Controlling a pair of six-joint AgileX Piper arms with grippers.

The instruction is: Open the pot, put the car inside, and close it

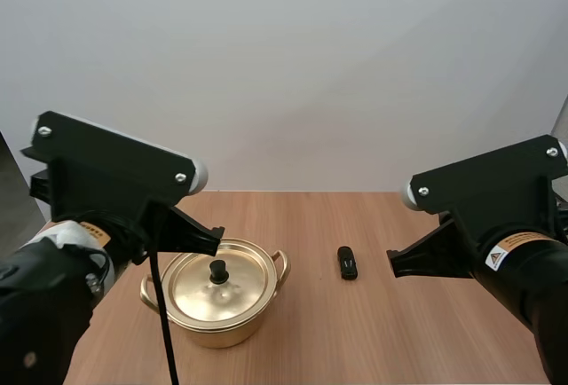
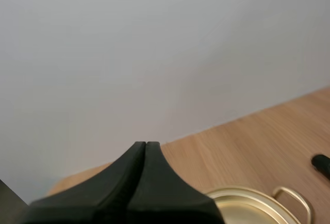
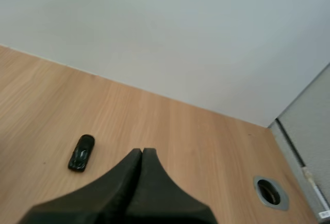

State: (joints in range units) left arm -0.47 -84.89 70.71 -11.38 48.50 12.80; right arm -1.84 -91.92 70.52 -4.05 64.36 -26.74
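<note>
Pot (image 1: 217, 332) with lid (image 1: 240, 280) on, black car (image 1: 347, 263) apart to its right.

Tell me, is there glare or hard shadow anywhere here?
High view: the pot lid carries a soft sheen, no harsh glare, and shadows on the table are faint. Left wrist view: the left fingers are a near-featureless dark mass. Right wrist view: light is even; the black car shows little detail.

— Bright enough?
— Evenly so. The light is soft, and the wall (image 1: 293, 66) is a flat pale grey.
— Glare?
— Only a mild sheen on the lid (image 1: 238, 289), just beyond the left gripper (image 1: 216, 241), whose jaws are together.
— Shadows?
— Faint and soft-edged, close under the pot (image 1: 217, 327) and the car (image 1: 348, 263) near the right gripper (image 1: 390, 265).
</note>
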